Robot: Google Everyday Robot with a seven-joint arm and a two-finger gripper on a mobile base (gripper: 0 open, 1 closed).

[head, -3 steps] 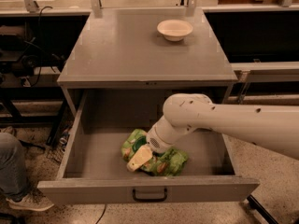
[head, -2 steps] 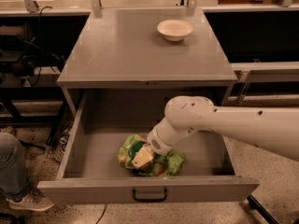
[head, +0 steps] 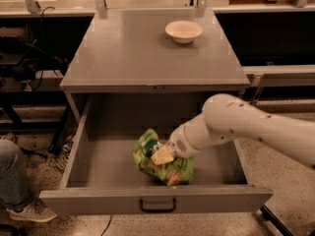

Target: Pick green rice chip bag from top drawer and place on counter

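The green rice chip bag (head: 170, 170) lies crumpled on the floor of the open top drawer (head: 106, 156), near its front middle. My gripper (head: 163, 156) reaches down into the drawer from the right on the white arm (head: 246, 127). It is shut on the bag's upper middle, and one cream fingertip (head: 161, 156) shows against the green foil. The bag's top edge stands up to the left of the gripper. The grey counter (head: 133, 48) above the drawer is bare apart from a bowl.
A cream bowl (head: 183, 31) stands at the back right of the counter. The drawer front with its dark handle (head: 157, 205) juts toward the camera. A person's leg and shoe (head: 19, 200) are at the lower left. Dark shelving and cables flank the cabinet.
The gripper and the bag have shifted slightly right inside the drawer. The bag is more bunched, with its top edge raised higher.
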